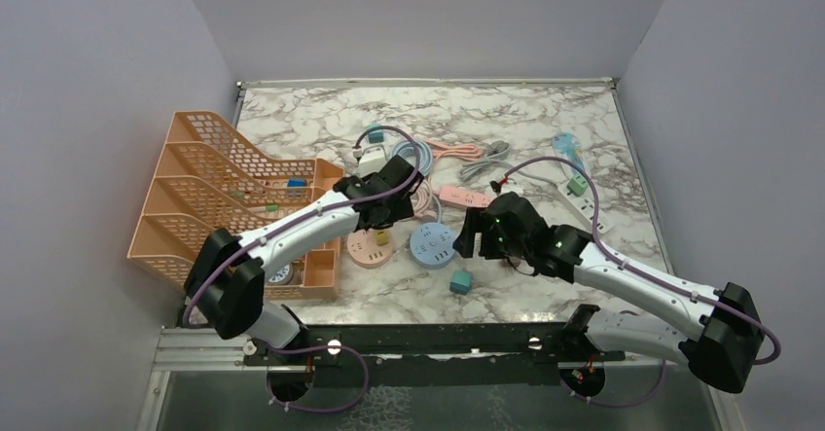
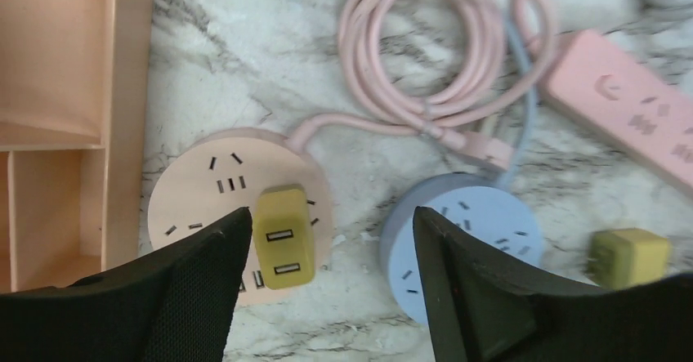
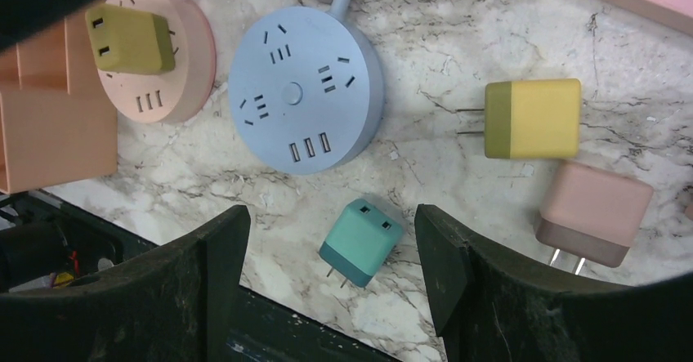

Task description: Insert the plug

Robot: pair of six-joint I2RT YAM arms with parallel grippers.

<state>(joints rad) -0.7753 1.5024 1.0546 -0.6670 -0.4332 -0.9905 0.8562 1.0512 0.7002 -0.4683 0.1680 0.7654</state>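
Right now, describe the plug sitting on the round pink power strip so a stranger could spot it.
Start at the peach file rack on the left of the table; the round pink power strip lies beside it. On that strip rests an olive-yellow cube adapter. A similar yellow adapter lies on bare marble instead.

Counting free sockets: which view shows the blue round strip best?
Right wrist: the blue round strip lies whole, face up, every slot visible. Left wrist has its near edge hidden behind a pincer finger; top external shows it small.
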